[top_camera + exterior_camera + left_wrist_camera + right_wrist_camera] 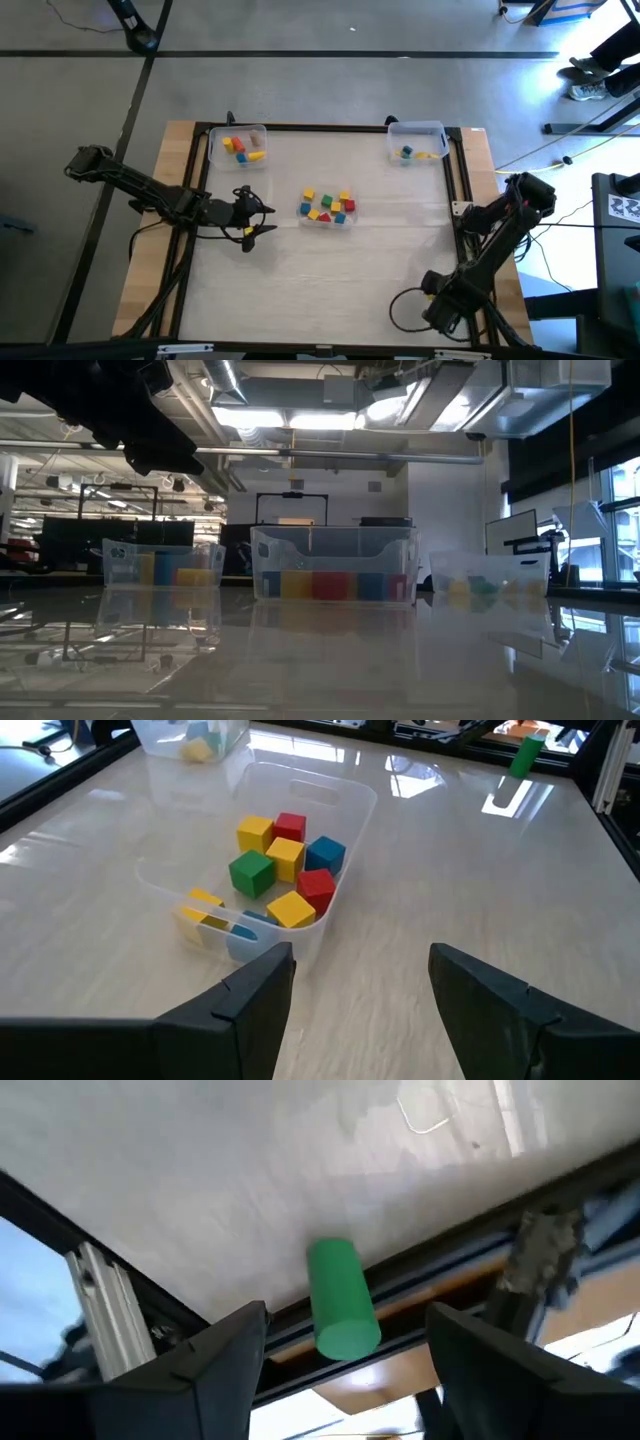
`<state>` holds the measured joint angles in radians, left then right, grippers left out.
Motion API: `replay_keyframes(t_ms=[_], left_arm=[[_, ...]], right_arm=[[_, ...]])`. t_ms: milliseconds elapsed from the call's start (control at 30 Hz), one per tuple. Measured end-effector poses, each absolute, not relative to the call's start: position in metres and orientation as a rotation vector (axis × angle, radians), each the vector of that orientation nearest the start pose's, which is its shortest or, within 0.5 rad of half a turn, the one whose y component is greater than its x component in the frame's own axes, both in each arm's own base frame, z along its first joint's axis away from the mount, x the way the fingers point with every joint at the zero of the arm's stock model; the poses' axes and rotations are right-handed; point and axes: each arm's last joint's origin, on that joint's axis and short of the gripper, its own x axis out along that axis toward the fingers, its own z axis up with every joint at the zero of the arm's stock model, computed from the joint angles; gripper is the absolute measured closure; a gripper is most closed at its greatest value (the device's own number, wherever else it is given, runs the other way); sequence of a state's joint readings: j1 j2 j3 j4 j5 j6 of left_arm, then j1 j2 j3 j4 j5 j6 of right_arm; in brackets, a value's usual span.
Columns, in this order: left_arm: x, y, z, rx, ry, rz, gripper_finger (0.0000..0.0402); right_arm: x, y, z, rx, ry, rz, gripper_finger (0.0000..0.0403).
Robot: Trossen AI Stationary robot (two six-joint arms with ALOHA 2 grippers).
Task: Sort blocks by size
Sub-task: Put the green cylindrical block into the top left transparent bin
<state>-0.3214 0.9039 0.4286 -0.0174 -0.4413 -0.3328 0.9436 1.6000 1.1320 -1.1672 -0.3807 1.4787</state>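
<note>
Just ahead of left hand (360, 990), fingers apart & empty: blocks (285, 870) in clear bin (345, 795). Right hand (345, 1350) also spread, off at table (400, 260) edge.

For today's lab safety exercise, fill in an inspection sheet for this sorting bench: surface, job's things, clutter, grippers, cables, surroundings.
Surface: pale table, glossy, black-framed.
Job's things: coloured blocks in the middle clear bin; others in the two far corner bins.
Clutter: green cylinder at the table edge.
Grippers: left gripper open, empty, facing the middle bin; right gripper open, empty, moving by the right edge.
Cables: black loops near the right arm's base.
Surroundings: a person's shoes beyond the table.
</note>
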Motion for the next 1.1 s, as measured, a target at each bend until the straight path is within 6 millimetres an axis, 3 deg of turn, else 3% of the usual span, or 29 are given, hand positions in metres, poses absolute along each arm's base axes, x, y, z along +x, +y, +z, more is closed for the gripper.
replay_keyframes(t_ms=[367,767,1100], left_arm=[[0.179,-0.047,0.208,-0.125,0.434,0.189,0.018],[0.179,-0.047,0.208,-0.117,0.436,0.187,0.018],[0.179,-0.047,0.208,-0.117,0.436,0.187,0.018]], right_arm=[[0.149,0.236,0.192,0.328,2.022,-0.21,0.013],[0.129,0.251,0.188,0.214,1.959,-0.152,0.013],[0.117,0.261,0.172,0.115,1.985,-0.173,0.0139]])
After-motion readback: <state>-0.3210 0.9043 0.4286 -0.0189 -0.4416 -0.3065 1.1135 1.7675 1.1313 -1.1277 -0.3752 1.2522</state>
